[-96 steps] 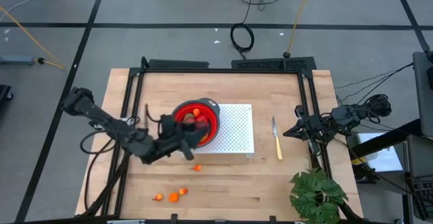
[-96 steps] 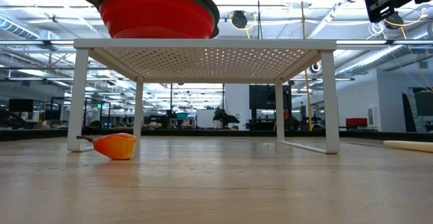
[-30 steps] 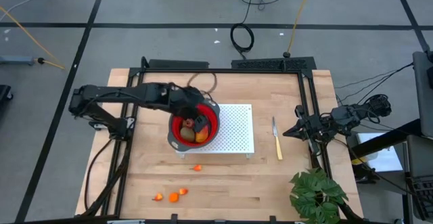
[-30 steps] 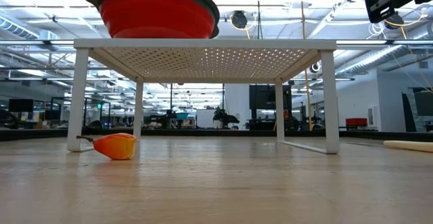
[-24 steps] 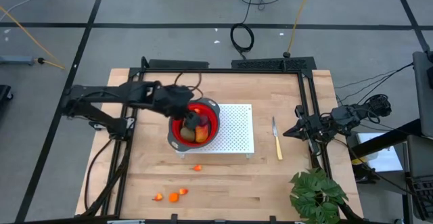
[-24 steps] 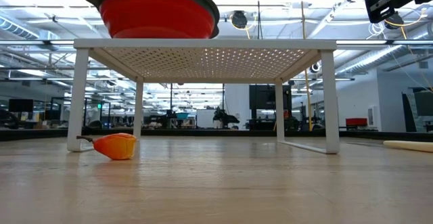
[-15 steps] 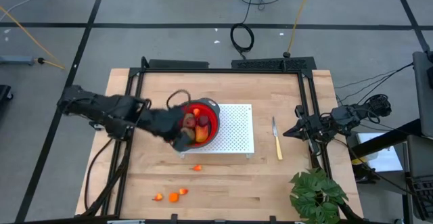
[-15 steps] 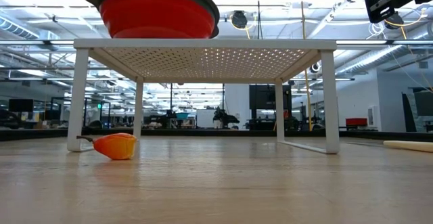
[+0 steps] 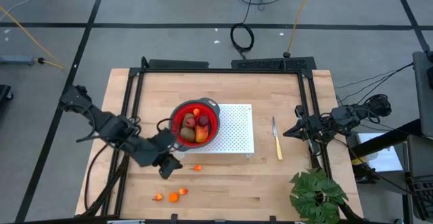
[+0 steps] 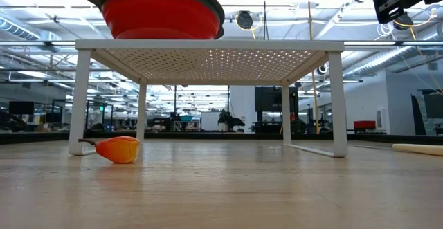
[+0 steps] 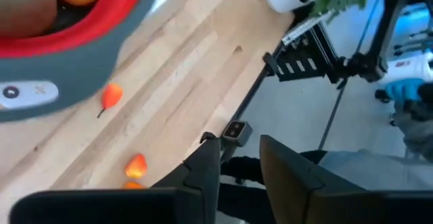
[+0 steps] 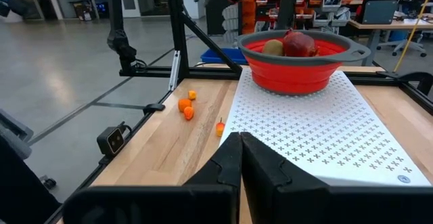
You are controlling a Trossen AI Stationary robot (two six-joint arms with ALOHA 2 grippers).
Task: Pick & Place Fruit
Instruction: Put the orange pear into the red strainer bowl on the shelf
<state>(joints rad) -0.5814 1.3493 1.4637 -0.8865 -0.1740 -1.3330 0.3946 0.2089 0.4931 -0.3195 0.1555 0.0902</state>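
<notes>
Five fruit pieces sit in the red collapsible bowl with a dark grey rim (image 9: pixel 195 122), which stands on the left end of the white perforated metal rack (image 9: pixel 237 130).
- In the bowl: one olive-brown oval (image 9: pixel 187 135), the red-orange-yellow mango-like oblong (image 9: pixel 201 135), two dark red balls (image 9: pixel 189 121) (image 9: pixel 203 120), and a tiny orange bit (image 9: pixel 196 112) at the far rim.
- Loose on the light wooden table (image 9: pixel 270 183): one small orange piece with a stem (image 9: pixel 197 168) just in front of the rack, and three tiny orange pieces (image 9: pixel 173 197) clustered near the front edge.
- Left gripper (image 9: pixel 166 170): over the table in front of the bowl's left side, between the rack and the front cluster. The wrist view shows its fingers (image 11: pixel 203 173) with a narrow gap and nothing between them, so it is empty.
- Right gripper (image 9: pixel 298 130): at the table's right edge, pointing toward the rack, fingers pressed together, holding nothing.
- The yellow-handled knife (image 9: pixel 277 140) lies flat between the rack and the right gripper, touching neither.
- The green leafy plant (image 9: pixel 318 195) stands at the front right corner.
</notes>
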